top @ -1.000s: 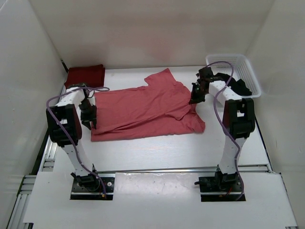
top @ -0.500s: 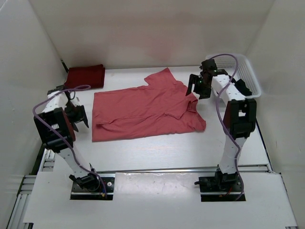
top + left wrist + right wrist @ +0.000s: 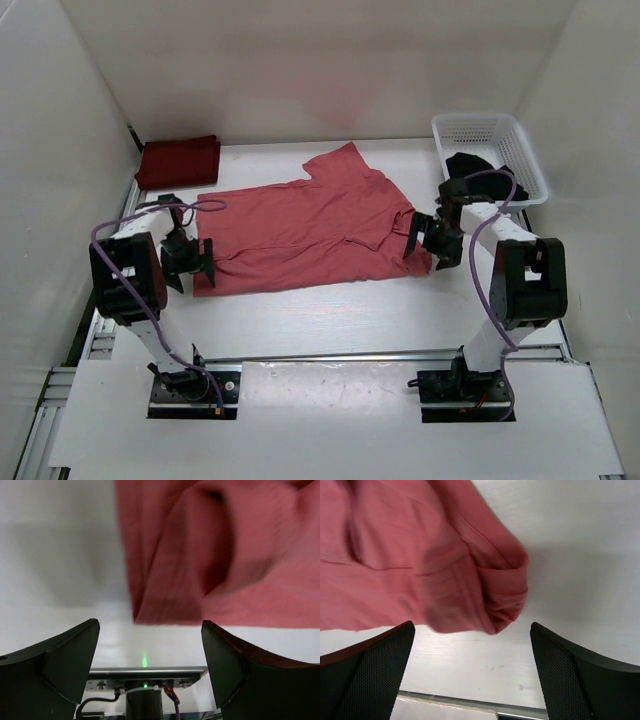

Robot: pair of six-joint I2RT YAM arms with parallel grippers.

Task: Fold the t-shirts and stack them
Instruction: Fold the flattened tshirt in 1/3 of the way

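Though wide, L/R grippers (image 3: 203, 262) (image 3: 427, 243) by pink tee (image 3: 300, 225)

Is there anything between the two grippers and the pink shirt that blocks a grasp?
Nothing visible does. The left gripper stands open at the near-left corner of the pink shirt, and the right gripper stands open at its near-right corner. Both wrist views show only table before the cloth.
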